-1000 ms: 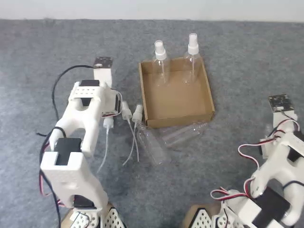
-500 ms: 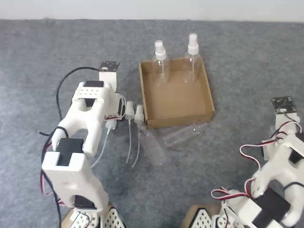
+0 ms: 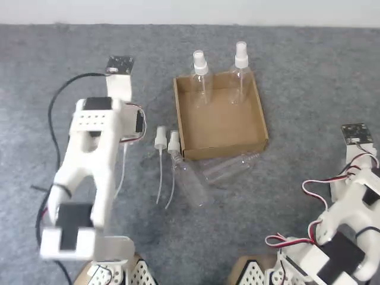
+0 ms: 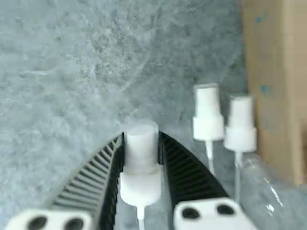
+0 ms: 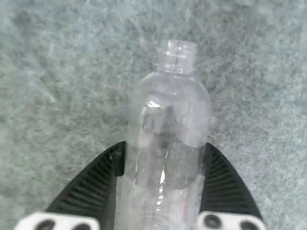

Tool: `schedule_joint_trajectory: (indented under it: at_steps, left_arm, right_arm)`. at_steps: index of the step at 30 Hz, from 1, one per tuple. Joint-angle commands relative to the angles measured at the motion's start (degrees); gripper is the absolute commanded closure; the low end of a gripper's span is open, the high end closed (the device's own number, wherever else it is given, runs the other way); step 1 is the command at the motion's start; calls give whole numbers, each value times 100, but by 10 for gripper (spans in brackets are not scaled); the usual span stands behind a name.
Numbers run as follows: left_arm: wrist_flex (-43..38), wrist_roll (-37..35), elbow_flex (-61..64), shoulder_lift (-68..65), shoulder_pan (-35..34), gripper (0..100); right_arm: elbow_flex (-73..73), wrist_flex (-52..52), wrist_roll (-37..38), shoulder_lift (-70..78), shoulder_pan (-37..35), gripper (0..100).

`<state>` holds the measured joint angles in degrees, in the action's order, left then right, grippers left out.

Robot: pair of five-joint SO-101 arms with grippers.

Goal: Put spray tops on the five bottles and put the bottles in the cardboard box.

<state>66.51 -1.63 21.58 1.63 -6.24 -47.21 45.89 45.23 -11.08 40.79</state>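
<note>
In the left wrist view we see the left gripper pinching a white spray top by its head, ribbed fingers pressed on either side. Just beyond the fingertips, on the side toward the cardboard box, two loose spray tops lie side by side on the gray carpet. The right wrist view gives us the right gripper partly open around an uncapped bottle, its open neck pointing away from the fingers. The high view supplies the layout. The held top's dip tube hangs under the left arm, and the loose spray tops rest between that arm and the cardboard box. Two lying bottles touch the box's near wall, and two capped bottles stand upright at its far wall. Compared with a second ago, the left arm has risen and drawn back from the box, taking with it one of the three tops that lay on the carpet. The right arm has barely shifted.
</note>
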Motion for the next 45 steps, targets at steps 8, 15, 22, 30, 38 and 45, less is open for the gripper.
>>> schedule_joint_trajectory:
  at_steps: [8,15,22,30,38,45]
  left_arm:
    - [44,-387,1446,3051,387,977]
    - [-615,-343,2501,3684,492,977]
    - [-642,-343,2545,3692,501,976]
    - [-633,-343,2554,3692,501,976]
    - [-633,-352,2554,3692,501,975]
    - [-633,-352,2554,3692,501,974]
  right_arm:
    - [220,532,-44,57,-374,731]
    - [818,708,-589,84,-505,731]
    - [1512,1235,-580,127,-523,731]
    - [1952,1332,-413,356,-585,734]
    - [3288,1895,-378,1745,-426,738]
    - [3771,1938,-378,2501,-453,931]
